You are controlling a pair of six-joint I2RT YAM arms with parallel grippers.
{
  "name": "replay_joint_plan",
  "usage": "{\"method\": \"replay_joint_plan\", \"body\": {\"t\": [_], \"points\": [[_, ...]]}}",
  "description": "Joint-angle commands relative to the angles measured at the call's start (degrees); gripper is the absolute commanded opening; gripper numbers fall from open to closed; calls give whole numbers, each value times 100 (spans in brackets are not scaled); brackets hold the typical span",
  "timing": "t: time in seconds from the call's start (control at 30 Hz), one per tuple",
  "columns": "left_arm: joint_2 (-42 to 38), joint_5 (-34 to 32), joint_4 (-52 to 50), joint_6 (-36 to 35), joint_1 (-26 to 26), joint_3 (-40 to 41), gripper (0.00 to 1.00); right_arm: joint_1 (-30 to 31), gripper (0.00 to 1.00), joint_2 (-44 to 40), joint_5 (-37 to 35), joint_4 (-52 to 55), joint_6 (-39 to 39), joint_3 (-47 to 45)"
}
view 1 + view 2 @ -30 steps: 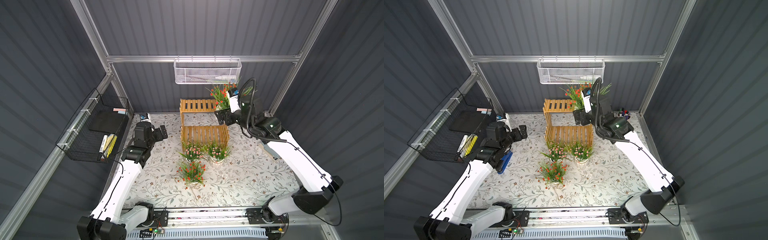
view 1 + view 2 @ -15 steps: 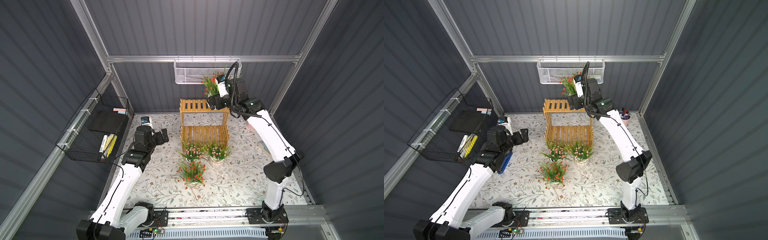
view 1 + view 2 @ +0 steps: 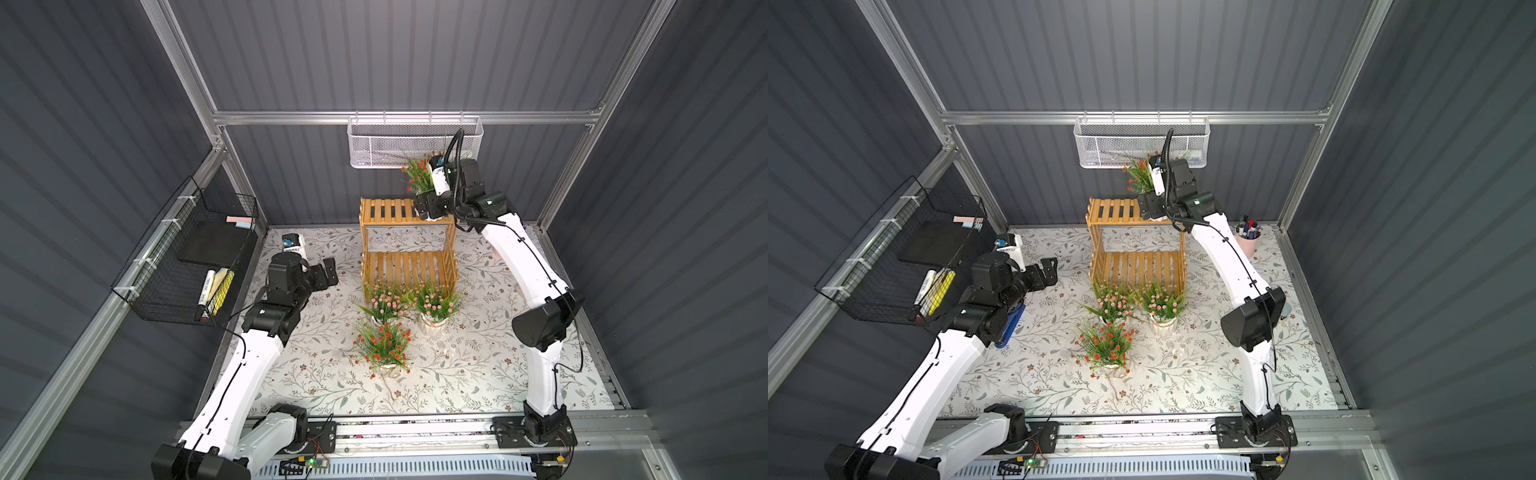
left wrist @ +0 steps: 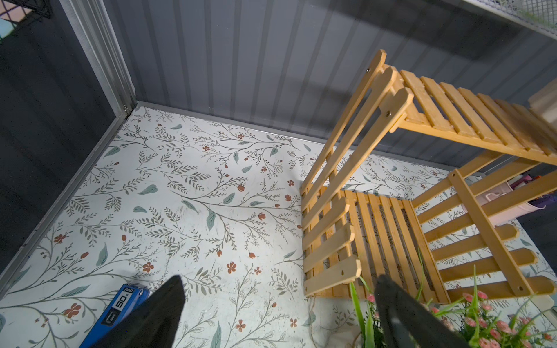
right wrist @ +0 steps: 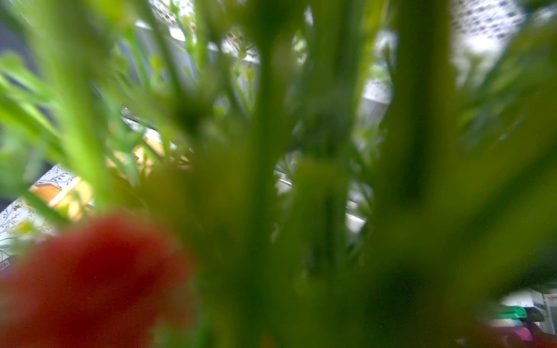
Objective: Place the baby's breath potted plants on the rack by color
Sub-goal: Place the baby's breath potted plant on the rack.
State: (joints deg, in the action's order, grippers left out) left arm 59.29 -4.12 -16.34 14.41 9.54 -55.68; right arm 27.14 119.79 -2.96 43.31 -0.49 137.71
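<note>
My right gripper (image 3: pixel 428 206) is clamped on the pot of a red plant (image 3: pixel 417 178) at the right end of the upper tier of the rack (image 3: pixel 388 212). My left gripper (image 4: pixel 278 278) hangs wide open, empty. Two pink plants (image 3: pixel 384 301) and the other red plant (image 3: pixel 384 343) stand on the table (image 3: pixel 478 374) before it.

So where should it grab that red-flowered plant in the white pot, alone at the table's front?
Probably low on its white ribbed pot, coming in level from the side: green spiky foliage fans over the top, and two pink-flowered plants crowd behind it.
</note>
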Motion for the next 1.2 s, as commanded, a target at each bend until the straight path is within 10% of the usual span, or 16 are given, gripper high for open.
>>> {"method": "replay_joint_plan", "body": {"t": [0.0, 0.9, 1.17], "points": [[-60, 89, 50, 60, -13, 84, 99, -33, 75, -36, -35, -275, -132, 265], [-128, -102, -4, 112, -8, 214, 99, -122, 78, 737, 8, -37, -363, 790], [-153, -279, -54, 216, -14, 232, 99, -129, 99, 723, -2, 112, -342, 807]]}}
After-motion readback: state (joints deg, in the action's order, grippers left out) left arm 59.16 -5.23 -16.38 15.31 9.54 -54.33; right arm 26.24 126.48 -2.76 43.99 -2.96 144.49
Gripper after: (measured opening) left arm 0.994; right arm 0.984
